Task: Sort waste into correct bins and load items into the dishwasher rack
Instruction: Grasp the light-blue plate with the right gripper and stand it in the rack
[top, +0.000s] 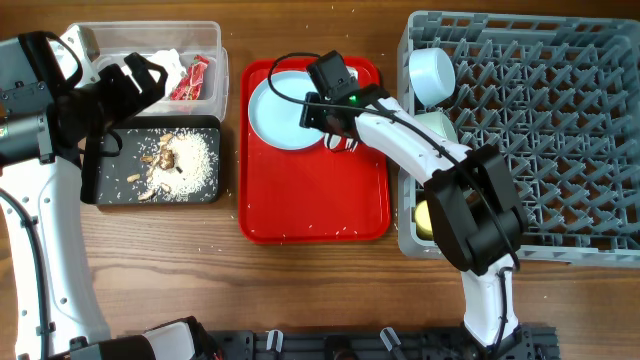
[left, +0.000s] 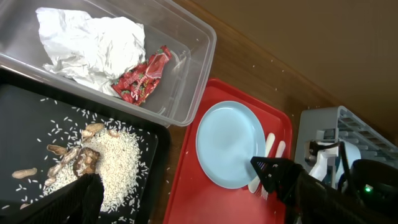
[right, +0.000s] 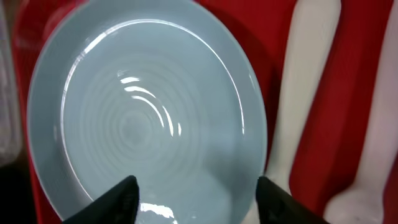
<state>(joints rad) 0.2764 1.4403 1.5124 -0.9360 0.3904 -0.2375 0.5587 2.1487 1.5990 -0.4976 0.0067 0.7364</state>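
While the right gripper (right: 198, 202) hangs over the pale blue plate (right: 149, 112), its fingers stand apart.
The plate lies on the red tray (top: 310, 200), beside two white handles (right: 305, 93), maybe spoon and fork; the left gripper (top: 145, 78) is open and empty.

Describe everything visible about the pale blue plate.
The pale blue plate is round, glossy and plastic-looking, with a raised rim and faint concentric rings. It lies flat, face up and empty, at the far end of the red tray. White cutlery handles lie beside it. The right gripper hangs open over its edge.
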